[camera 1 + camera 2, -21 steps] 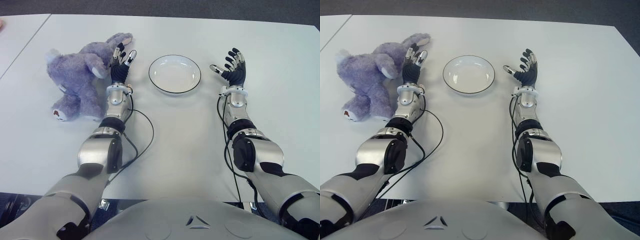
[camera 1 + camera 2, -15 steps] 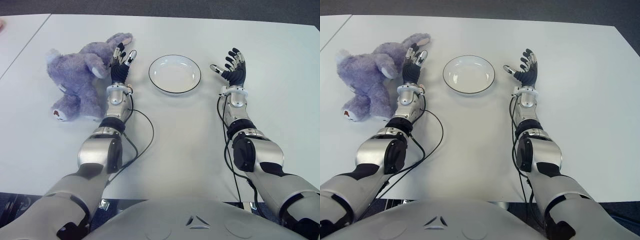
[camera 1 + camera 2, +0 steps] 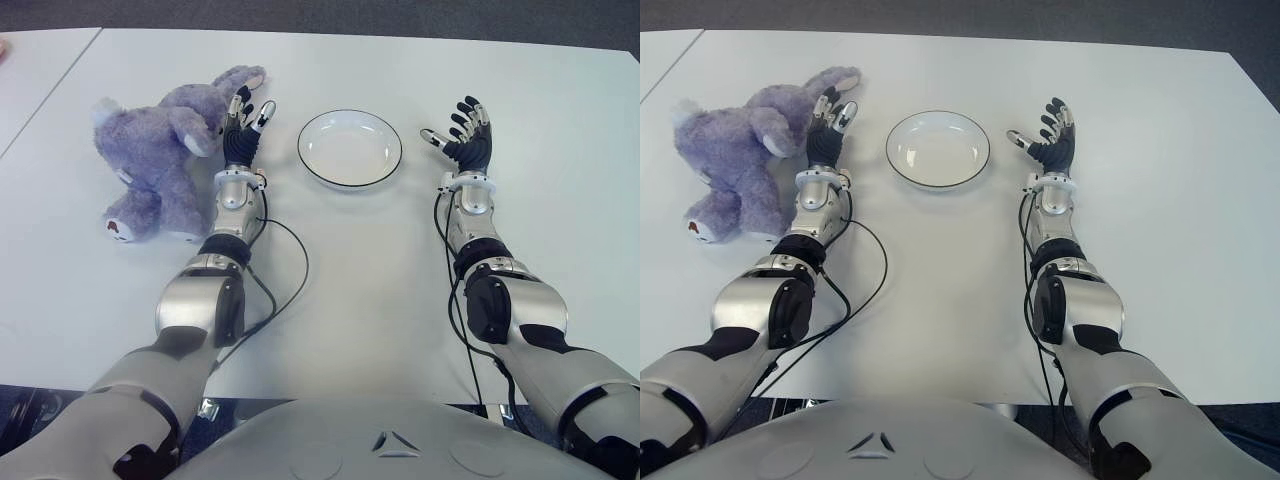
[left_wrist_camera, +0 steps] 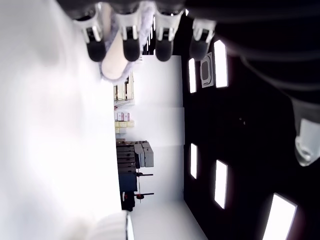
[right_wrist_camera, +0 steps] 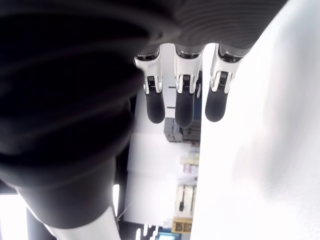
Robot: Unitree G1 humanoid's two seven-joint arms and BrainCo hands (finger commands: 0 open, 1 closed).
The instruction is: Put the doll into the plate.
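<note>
Doll: purple plush doll (image 3: 160, 165) lies on its side on the white table (image 3: 360, 260), on my left, with one long ear reaching toward the far edge; I see it well apart from the plate and in neither hand.
Plate: white plate (image 3: 350, 148) with a dark rim sits near the middle of the table, between my two hands, with nothing on it.
Left hand: my left hand (image 3: 240, 135) stands just beside the doll's right flank, between doll and plate; I read the fingers (image 4: 130, 31) as straight and spread, gripping nothing. Whether the back of the hand brushes the plush, I cannot tell.
Right hand: my right hand (image 3: 465, 140) shows to the right of the plate, palm turned toward it, fingers (image 5: 184, 97) extended and apart, empty.
Cable: black cable (image 3: 285, 270) runs along my left forearm and loops over the table.
</note>
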